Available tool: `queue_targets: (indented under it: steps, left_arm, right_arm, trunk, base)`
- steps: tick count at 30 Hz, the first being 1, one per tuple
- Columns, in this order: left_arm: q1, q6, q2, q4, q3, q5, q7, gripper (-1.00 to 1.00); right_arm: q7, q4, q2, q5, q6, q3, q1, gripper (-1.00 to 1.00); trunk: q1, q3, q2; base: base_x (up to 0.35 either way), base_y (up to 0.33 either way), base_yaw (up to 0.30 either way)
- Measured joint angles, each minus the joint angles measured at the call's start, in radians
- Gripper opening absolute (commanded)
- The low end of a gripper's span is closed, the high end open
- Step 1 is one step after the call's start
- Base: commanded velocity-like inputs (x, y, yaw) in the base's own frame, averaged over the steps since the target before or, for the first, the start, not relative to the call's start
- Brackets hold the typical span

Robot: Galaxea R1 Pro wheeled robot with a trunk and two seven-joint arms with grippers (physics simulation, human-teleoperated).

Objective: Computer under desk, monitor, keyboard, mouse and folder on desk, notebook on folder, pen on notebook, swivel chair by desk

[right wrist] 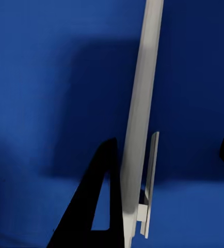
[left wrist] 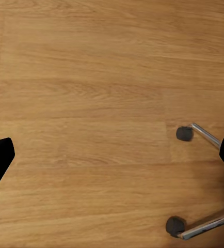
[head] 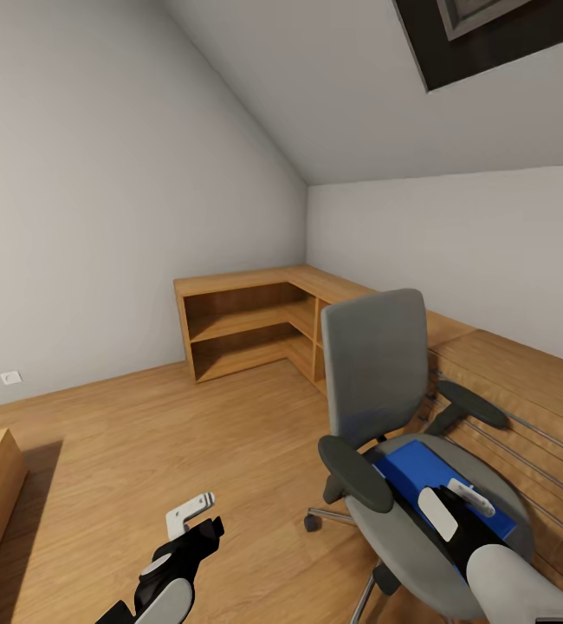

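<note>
Folder: I see the flat bright blue rectangular folder (head: 420, 472) lying on the seat of the grey upholstered swivel chair (head: 377, 364), lower right of the head frame.
Pen: a thin silvery-white pen (right wrist: 140, 113) lies on the blue cover, running up the middle of the right wrist frame.
Right gripper (head: 459, 505): hovering just over the folder, fingers spread and released, the pen between them.
Left gripper (head: 197, 516): lower left, over bare light wood floor (left wrist: 91, 77), released, holding nothing.
Step, as I judge it: taking the pen off the folder.
Doing it well: I'd centre the fingers across the pen, lower gently, and avoid shoving the chair on its castors (left wrist: 184, 134).
</note>
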Motion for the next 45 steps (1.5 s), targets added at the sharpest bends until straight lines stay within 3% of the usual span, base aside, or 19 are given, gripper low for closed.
queue_targets:
  steps: [31, 45]
  left_arm:
    - [0.0, 0.0, -0.001, 0.0, -0.003, 0.002, 0.0, 1.0]
    - [0.0, 0.0, -0.002, 0.001, -0.023, 0.002, 0.001, 1.0]
  right_arm:
    - [0.0, -0.002, -0.001, 0.0, 0.009, 0.002, 0.0, -1.0]
    - [-0.002, -0.002, 0.0, 0.0, 0.008, 0.003, 0.0, -1.0]
  trunk:
    - [0.0, 0.0, 0.0]
    - [0.0, 0.0, 0.0]
  base:
    - [0.0, 0.0, 0.0]
    - [0.0, 0.0, 0.0]
